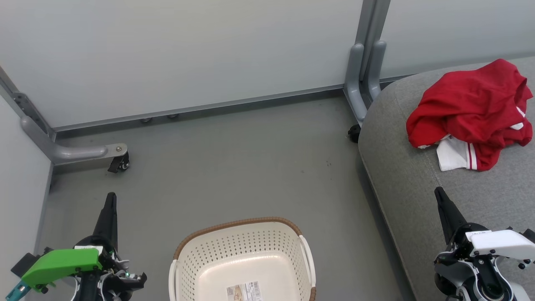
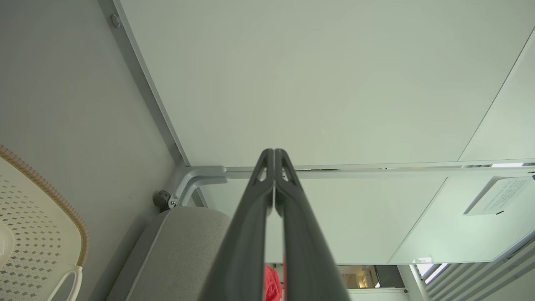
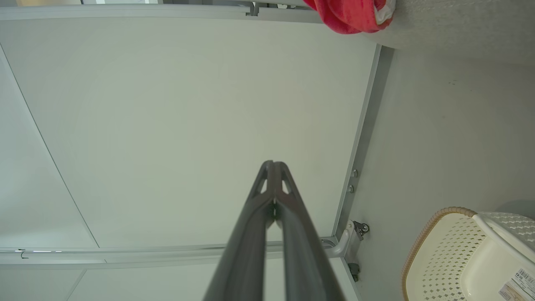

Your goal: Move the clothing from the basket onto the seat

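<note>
A crumpled heap of red clothing (image 1: 472,113) with a white striped cuff lies on the grey seat (image 1: 418,184) at the right; the clothing (image 3: 351,14) also peeks in at the top of the right wrist view. On the floor at bottom centre stands the cream perforated basket (image 1: 234,255), nothing in it but a barcode sticker on its base. My left gripper (image 1: 110,198) sits at the lower left, left of the basket, shut and holding nothing. Over the seat's front part, below the clothing, my right gripper (image 1: 439,192) is shut too, with nothing in it.
Pale partition panels (image 1: 188,54) on grey metal feet with castors (image 1: 121,163) wall in the far side and the left. A grey post foot (image 1: 363,83) stands between panel and seat. Grey floor (image 1: 250,167) lies between basket and wall.
</note>
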Controlling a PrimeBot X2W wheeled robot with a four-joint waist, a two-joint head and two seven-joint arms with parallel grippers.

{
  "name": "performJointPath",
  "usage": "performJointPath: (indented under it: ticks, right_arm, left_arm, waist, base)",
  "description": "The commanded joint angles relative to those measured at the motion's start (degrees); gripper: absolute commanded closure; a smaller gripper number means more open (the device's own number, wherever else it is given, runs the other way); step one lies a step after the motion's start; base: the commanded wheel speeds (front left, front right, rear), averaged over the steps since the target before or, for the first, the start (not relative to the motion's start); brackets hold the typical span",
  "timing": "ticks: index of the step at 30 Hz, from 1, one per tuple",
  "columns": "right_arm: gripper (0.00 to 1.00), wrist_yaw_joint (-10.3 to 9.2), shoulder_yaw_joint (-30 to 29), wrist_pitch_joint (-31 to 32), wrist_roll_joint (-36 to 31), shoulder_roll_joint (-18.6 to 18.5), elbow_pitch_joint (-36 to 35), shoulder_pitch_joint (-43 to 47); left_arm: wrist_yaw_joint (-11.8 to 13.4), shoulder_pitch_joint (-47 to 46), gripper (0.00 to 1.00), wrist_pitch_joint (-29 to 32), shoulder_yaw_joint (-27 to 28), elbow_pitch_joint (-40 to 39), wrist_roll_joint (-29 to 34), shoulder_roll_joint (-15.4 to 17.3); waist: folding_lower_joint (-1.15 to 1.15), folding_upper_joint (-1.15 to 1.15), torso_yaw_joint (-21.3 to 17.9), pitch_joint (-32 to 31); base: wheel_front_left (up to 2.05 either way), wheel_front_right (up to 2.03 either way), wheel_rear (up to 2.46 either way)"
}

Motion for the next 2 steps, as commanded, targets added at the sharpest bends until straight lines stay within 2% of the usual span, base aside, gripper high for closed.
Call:
performJointPath:
  ticks: [1,2]
  right_arm:
    - [1.00,0.00,-0.19,0.17,0.18,-0.31,0.14,-0.51]
    - [1.00,0.00,-0.19,0.17,0.18,-0.31,0.14,-0.51]
  left_arm:
    - [-0.34,-0.58,1.00,0.28,0.15,-0.14,-0.14,-0.03]
    - [-0.34,-0.58,1.00,0.28,0.15,-0.14,-0.14,-0.03]
  waist:
    - [0.00,0.51,0.00,0.00]
    - [0.00,0.51,0.00,0.00]
  base:
    - [0.00,0.00,0.00]
    - [0.00,0.00,0.00]
